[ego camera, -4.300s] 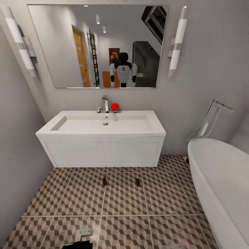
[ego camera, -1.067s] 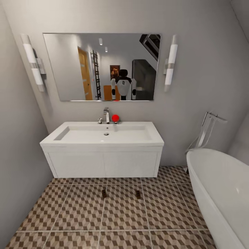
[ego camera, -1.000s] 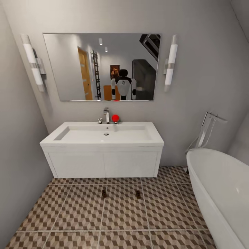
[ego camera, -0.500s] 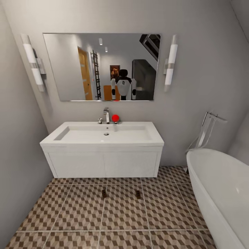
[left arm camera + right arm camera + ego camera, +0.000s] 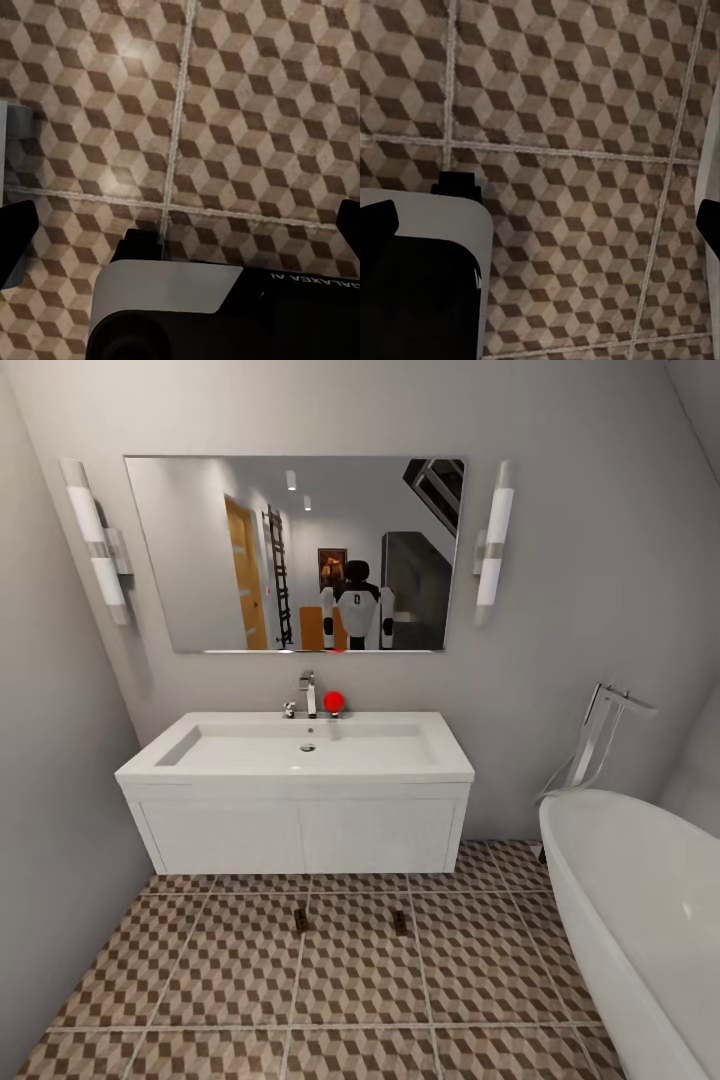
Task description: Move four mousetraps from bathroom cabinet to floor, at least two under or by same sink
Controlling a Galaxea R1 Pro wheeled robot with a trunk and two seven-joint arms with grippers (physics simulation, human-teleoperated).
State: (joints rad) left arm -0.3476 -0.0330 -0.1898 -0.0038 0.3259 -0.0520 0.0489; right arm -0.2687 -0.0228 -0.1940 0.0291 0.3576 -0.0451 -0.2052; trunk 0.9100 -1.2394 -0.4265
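Two mousetraps [image 5: 301, 920] [image 5: 399, 922] lie on floor [image 5: 360, 980] below sink [image 5: 300, 750], frame centre; bathtub [image 5: 640, 900] lower right. Both grippers [image 5: 180, 232] [image 5: 547, 217] spread wide, holding nothing.

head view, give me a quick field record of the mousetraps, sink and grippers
mousetraps on floor: two, left one, right one
placement: flat on the bathroom floor, just in front of the vanity, apart from each other
bathroom sink: white trough basin, chrome tap at the back
bathtub: white, right of the sink
left gripper: open, nothing held
right gripper: open, nothing held
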